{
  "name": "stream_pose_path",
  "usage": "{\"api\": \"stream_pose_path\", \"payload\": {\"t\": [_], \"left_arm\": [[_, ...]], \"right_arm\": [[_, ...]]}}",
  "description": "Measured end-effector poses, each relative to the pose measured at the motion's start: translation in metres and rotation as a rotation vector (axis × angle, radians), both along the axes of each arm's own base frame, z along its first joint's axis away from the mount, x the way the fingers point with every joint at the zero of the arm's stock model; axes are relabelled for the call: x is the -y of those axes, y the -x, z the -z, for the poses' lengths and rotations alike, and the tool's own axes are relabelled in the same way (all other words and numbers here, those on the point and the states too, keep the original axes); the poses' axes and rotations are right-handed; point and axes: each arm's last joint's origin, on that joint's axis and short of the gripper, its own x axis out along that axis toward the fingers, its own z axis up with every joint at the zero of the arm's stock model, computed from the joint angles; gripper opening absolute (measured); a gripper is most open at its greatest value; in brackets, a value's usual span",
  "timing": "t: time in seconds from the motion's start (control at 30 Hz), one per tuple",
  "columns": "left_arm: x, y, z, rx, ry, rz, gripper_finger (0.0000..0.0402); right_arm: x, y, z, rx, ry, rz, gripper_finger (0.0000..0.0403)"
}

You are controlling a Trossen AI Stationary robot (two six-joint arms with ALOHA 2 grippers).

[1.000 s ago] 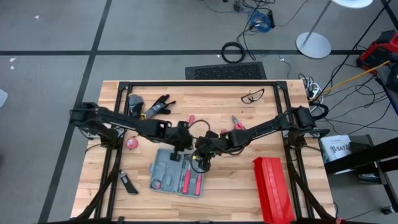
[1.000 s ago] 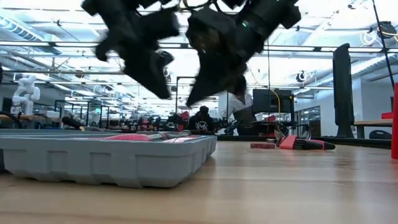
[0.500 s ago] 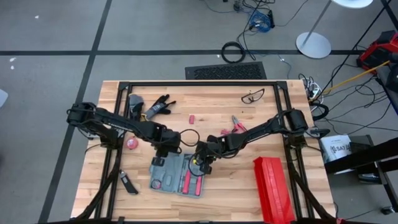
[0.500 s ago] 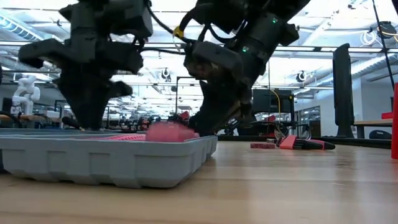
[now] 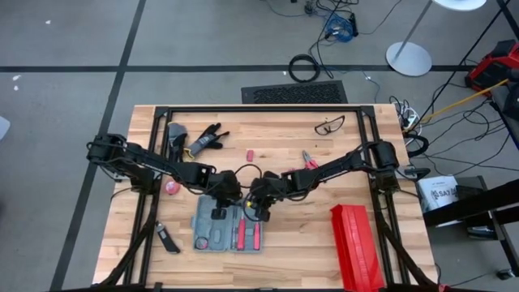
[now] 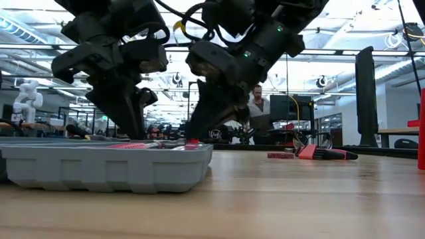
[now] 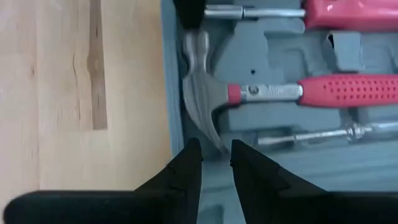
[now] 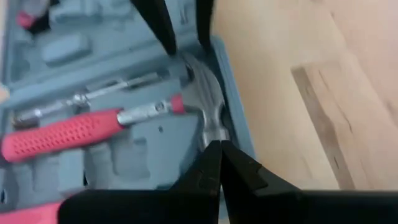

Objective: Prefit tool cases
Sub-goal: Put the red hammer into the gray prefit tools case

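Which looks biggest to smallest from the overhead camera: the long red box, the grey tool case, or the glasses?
1. Red box
2. Grey tool case, close in size and partly hidden by the grippers, so unsure
3. Glasses, clearly smallest

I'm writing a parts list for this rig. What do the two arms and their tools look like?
Both arms are dark, nearly black, built of slim jointed links. Each ends in a two-finger tool: the left tool and the right tool have flat, tapered black fingers. Black cables loop beside the wrists, a yellow band shows near one wrist, and a small green light glows on the right arm's housing.
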Motion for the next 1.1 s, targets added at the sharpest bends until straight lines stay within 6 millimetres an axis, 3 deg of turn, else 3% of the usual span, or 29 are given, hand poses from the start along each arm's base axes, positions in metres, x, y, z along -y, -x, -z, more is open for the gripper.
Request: {"api": "stream_pose_path", "payload": {"t": [0.2,0.43,0.67,0.83,1.1], "left_arm": [[-0.002,0.0,-0.001,0.008,-0.044,-0.026,0.0091],[-0.008,0.029,-0.027,-0.169,-0.155,-0.043,0.0091],[-0.002,0.05,-0.019,-0.261,-0.007,0.029,0.0091],[0.004,0.044,-0.011,-0.149,0.008,0.031,0.0091],[0.007,0.035,-0.015,-0.057,0.043,-0.097,0.0091]], "right_arm": [[-0.001,-0.004,-0.004,0.06,0.012,-0.022,0.0],[0.0,0.0,-0.007,0.032,0.036,-0.092,0.0],[-0.016,-0.003,-0.008,0.089,-0.138,-0.313,0.0],[-0.02,0.001,0.003,0.017,-0.118,-0.329,0.0],[-0.02,-0.002,0.035,-0.08,-0.104,-0.301,0.0]]}}
